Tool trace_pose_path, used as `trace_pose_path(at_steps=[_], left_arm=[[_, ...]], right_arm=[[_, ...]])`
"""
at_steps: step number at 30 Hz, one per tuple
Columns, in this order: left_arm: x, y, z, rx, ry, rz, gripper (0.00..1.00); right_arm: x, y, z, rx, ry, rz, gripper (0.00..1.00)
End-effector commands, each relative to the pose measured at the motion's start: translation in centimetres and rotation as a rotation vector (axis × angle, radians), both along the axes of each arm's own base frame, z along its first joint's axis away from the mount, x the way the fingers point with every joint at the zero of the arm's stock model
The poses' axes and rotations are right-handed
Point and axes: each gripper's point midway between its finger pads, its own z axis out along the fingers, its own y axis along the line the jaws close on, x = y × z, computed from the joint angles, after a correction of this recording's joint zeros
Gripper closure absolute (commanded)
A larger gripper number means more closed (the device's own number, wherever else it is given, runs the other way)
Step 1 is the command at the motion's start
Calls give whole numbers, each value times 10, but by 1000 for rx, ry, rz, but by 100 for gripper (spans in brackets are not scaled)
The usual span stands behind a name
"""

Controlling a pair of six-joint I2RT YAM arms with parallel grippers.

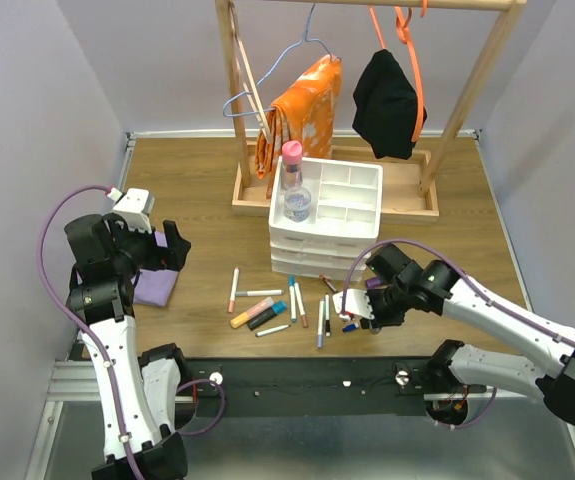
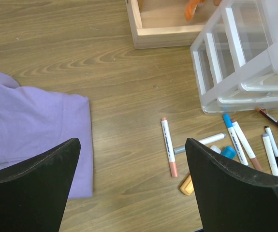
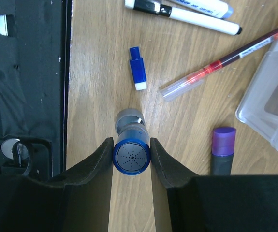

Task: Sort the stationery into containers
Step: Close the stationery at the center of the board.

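Blue-capped bottle (image 3: 131, 156) looks pretty much upright, cap up, long axis vertical, pinched in the right gripper (image 3: 131, 147) at 5 o'clock off the drawer unit (image 1: 307, 255). Left gripper (image 2: 131, 145) gapes wide.

Left hand (image 2: 131, 145) spread wide, right hand (image 3: 131, 145) clamped in a grip

Place: a robot lab test cell, not a home or an office.
Enclosure: plain pale grey panel walls (image 1: 27, 110) box in the brown wood-grain worktop (image 1: 197, 170) on three sides.
Rig: a white-and-black, purple-cabled left robot arm (image 1: 107, 330) and a matching right robot arm (image 1: 507, 320) stand by a black mounting plate (image 1: 307, 380) and a silver aluminium rail (image 1: 62, 378) at the near edge.
Props: a small light wooden clothes rack (image 1: 235, 100), a white plastic drawer unit (image 1: 312, 250) and loose coloured marker pens (image 1: 251, 313) look like staged test pieces.
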Motion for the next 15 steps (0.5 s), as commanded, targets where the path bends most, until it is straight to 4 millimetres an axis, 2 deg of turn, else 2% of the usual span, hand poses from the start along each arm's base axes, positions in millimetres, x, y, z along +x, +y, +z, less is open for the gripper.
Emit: trace_pose_path(at_steps=[1, 15], left_arm=[[-2, 0, -2, 7, -7, 6, 1], [0, 3, -7, 17, 1, 15, 1]], right_arm=[[-4, -9, -10, -50, 22, 15, 99], [-4, 4, -19, -30, 67, 81, 99]])
